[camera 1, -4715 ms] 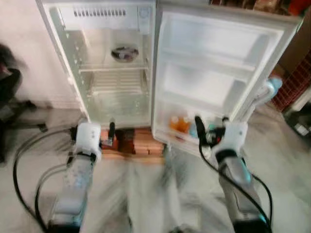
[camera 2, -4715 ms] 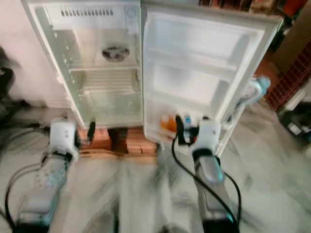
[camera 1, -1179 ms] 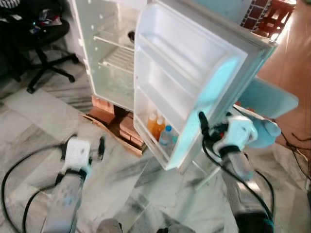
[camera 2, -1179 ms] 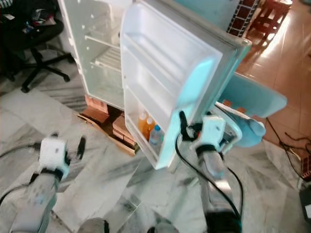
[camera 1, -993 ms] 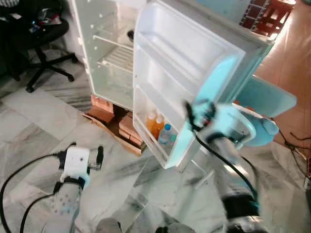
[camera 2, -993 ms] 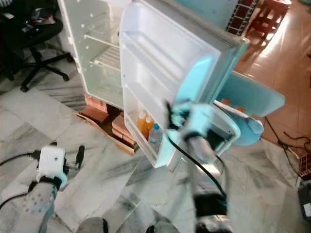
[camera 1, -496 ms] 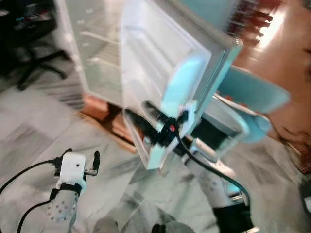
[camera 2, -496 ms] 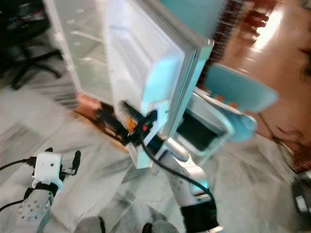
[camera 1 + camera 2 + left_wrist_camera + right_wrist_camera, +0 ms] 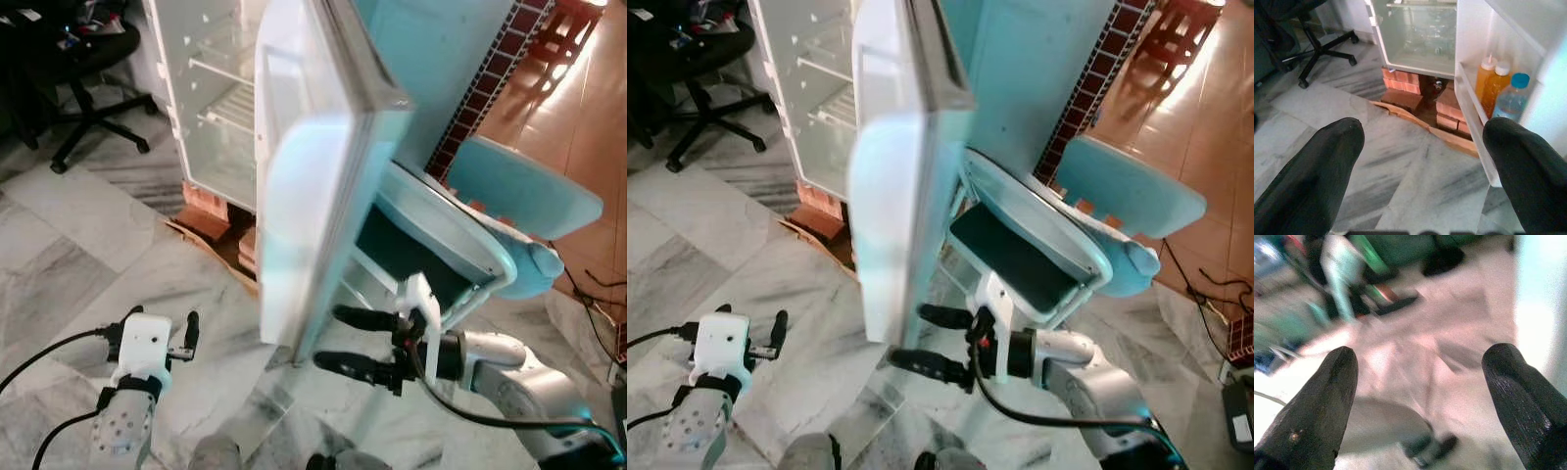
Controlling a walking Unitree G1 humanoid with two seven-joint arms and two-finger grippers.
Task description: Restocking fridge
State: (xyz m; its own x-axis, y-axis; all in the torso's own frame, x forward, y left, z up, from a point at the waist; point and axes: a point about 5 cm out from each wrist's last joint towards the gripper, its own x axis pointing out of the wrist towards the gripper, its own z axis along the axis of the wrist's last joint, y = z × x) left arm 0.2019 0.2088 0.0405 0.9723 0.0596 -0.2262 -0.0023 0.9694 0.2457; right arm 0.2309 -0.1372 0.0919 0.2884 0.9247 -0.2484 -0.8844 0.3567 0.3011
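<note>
Fridge door (image 9: 299,196) is what matters here: it stands swung partway, seen almost edge-on from the head cameras, its tall axis upright and its free edge pointing towards the robot. Behind it the fridge cabinet (image 9: 211,98) gapes open on a base of bricks (image 9: 1400,85), its wire shelves looking bare. From the left wrist camera I can see the lowest door shelf holding two orange bottles (image 9: 1488,81) and a water bottle with a blue cap (image 9: 1513,100) side by side.

Down by the door's bottom corner sits the right gripper (image 9: 338,343), its two long black fingers spread wide and pointing across towards the robot's left, one above the other. The upper finger lies just beside the door's lower outer edge; whether it touches I cannot tell. It grips nothing. The door rises straight above and slightly left of that gripper, so the right arm is clearly the nearer one for any push or pull on it.

The left gripper (image 9: 186,328) hangs low over the marble floor (image 9: 69,255), well apart from the door, fingers parted and holding nothing.

A light-blue chair (image 9: 519,211) stands close behind the door on its outer side, and a black office chair (image 9: 83,59) sits off beyond the cabinet.
</note>
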